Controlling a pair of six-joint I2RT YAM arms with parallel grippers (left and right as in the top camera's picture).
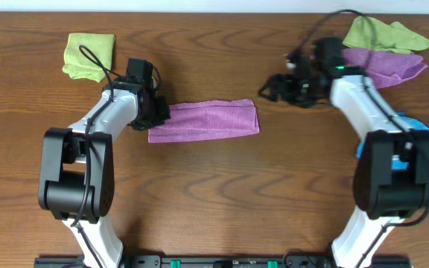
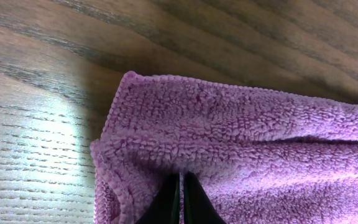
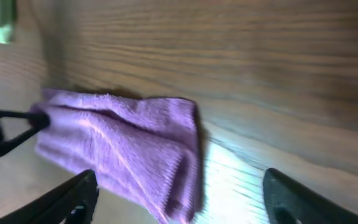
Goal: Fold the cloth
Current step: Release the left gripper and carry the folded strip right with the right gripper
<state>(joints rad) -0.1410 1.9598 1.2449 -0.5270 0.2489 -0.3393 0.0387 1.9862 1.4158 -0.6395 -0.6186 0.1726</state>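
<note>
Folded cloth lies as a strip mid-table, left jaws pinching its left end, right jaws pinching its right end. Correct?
Not the last part. The right gripper grips nothing: the right wrist view shows its jaws wide open, and overhead it sits just off the right end of the cloth. The left gripper does pinch the left end of the folded strip.

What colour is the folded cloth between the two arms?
The cloth is magenta-purple, clearest in the left wrist view.

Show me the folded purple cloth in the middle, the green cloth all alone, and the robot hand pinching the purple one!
purple cloth (image 1: 207, 120): overhead view, middle of its top layer.
green cloth (image 1: 89, 53): overhead view, its middle.
left hand (image 2: 181, 186): left wrist view, between its closed fingertips.
</note>
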